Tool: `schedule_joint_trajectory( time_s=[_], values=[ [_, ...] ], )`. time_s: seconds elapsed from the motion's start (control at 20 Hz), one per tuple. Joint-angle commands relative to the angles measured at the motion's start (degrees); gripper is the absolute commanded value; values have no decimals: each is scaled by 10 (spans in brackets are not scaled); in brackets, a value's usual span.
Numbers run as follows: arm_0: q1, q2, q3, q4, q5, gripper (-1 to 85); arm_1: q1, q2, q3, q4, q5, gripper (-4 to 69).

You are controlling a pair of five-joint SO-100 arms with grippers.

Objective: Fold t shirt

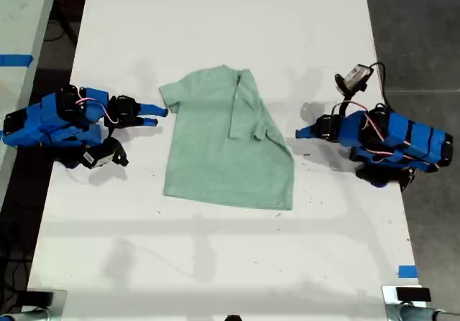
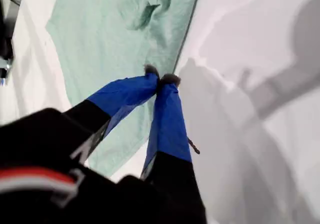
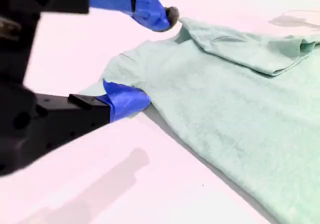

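**One side folded, the other sleeve is next**

Exterior view: the shirt [image 1: 226,145] lies flat in the middle of the table [image 1: 215,19]. Its side on the view's right is already turned over onto the body. My first gripper [image 1: 300,133] is just beside that folded edge, not touching it. My second gripper [image 1: 157,115] stands near the free sleeve [image 1: 172,91] on the view's left.

First wrist view: my first gripper [image 2: 160,77] has its jaws closed, tip against tip, with no cloth between them.

Second wrist view: my second gripper [image 3: 156,58] has its jaws wide apart. The lower finger [image 3: 127,98] is at the sleeve hem; I cannot tell if it touches.

I judge the sleeve fold is the next step. It is better to slide the lower finger under the hem, take only one layer, then lift low and carry it across, so that the body does not drag.
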Motion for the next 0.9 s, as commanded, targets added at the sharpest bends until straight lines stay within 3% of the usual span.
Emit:
schedule_joint_trajectory(
  time_s=[0.0, 0.85],
  values=[
    [4, 4, 1, 2, -1, 210, 4, 10, 31, 6, 20, 22],
    [4, 4, 1, 2, -1, 210, 4, 10, 29, 11, 32, 22]
  ],
)
